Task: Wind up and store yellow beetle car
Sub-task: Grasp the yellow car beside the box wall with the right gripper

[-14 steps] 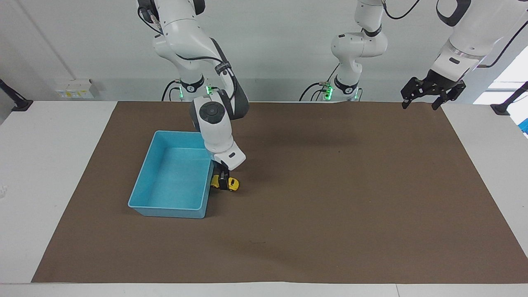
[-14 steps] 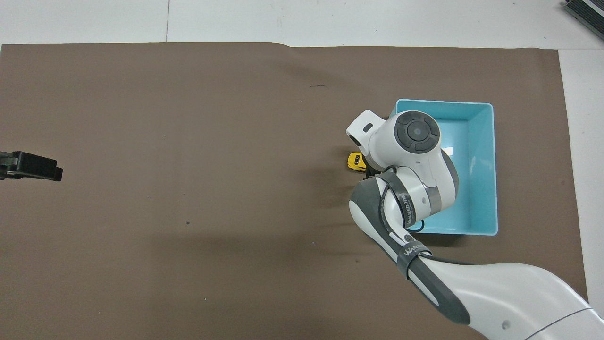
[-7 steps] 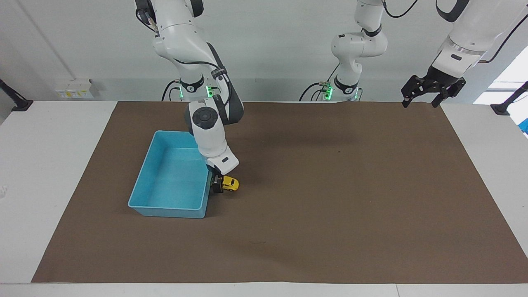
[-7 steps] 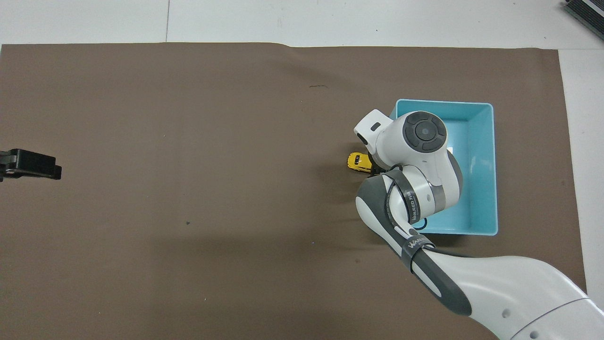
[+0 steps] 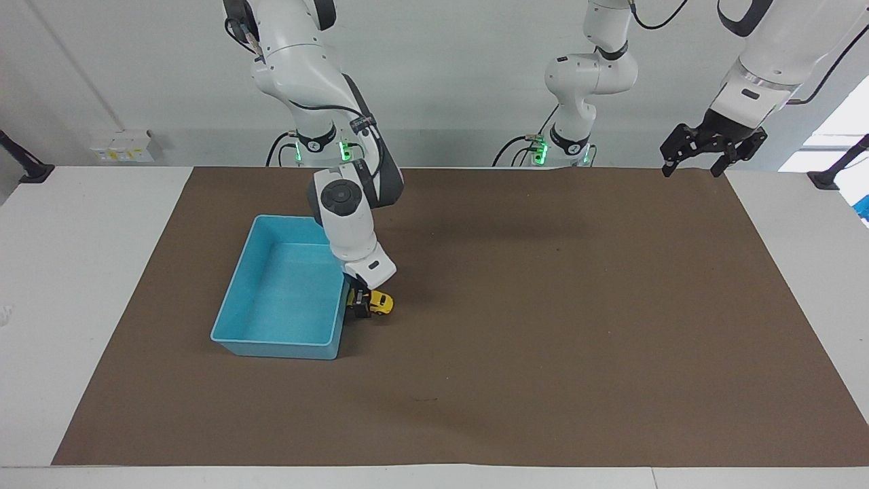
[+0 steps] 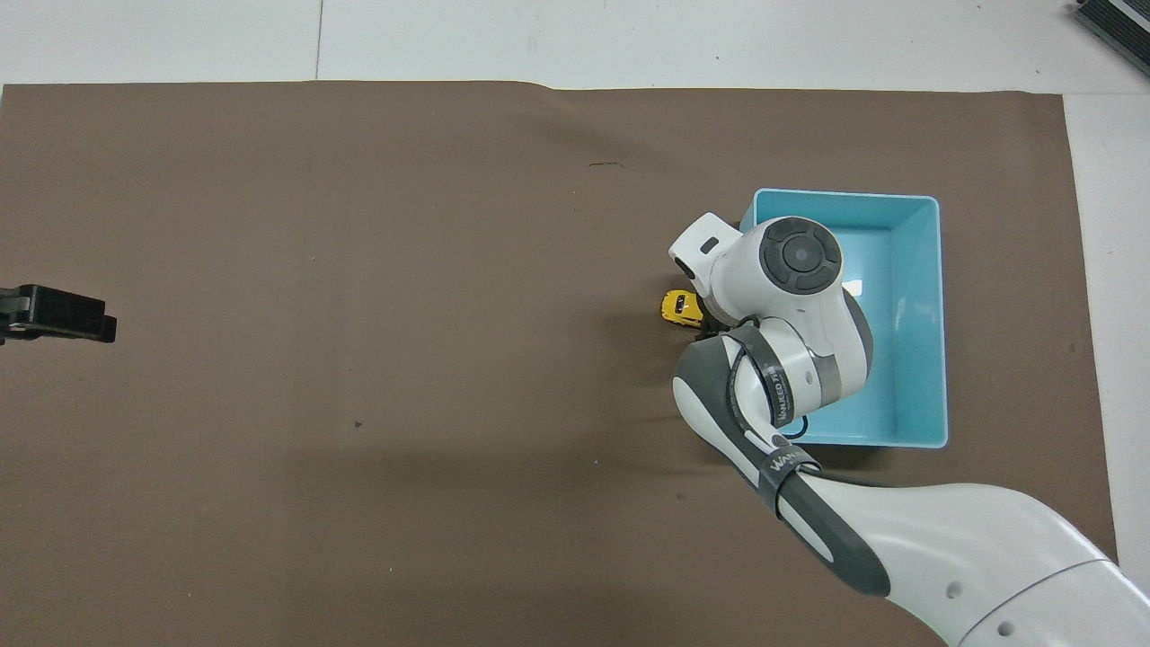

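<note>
- The right gripper (image 5: 360, 307) is reaching down onto the yellow beetle car (image 5: 380, 303), which is sitting on the brown mat (image 5: 543, 326) just beside the blue tray (image 5: 271, 343), against the tray's long wall that faces the mat's middle.
- Its dark fingers are standing at the car's tray-side end; whether they are clamped on the car or only closing round it, I cannot tell.
- The step in hand is looking like the grasp that comes ahead of winding.
- The next move is calling for a firm hold on the small rounded body, then a drag along the mat to load the spring, as I judge it.
- The tray wall is crowding one finger, so there is little room on that side.
- Toward the left arm's end the mat is lying bare, giving open room for a pull.
- The left gripper (image 5: 711, 148) is waiting with fingers apart, high over the middle of the mat's edge at its own end.
</note>
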`<move>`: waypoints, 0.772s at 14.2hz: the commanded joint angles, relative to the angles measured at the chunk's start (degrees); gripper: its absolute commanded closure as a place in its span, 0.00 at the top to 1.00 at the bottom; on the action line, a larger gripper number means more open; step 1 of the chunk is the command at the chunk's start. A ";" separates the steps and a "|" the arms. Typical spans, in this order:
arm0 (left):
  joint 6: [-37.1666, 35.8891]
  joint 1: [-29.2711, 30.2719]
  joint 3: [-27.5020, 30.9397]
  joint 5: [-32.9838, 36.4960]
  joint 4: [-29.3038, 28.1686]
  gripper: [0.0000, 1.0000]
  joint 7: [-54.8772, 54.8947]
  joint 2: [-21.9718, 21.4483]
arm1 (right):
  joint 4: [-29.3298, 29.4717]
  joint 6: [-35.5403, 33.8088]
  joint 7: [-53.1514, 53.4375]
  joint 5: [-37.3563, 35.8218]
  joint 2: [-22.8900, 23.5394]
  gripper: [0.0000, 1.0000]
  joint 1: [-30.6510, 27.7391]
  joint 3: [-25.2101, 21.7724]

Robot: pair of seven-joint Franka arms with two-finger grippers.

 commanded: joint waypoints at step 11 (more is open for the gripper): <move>0.22 1.16 -0.50 0.26 -0.41 1.00 0.86 -0.65 | 4.94 -5.89 1.50 -0.04 -0.25 0.00 1.08 0.54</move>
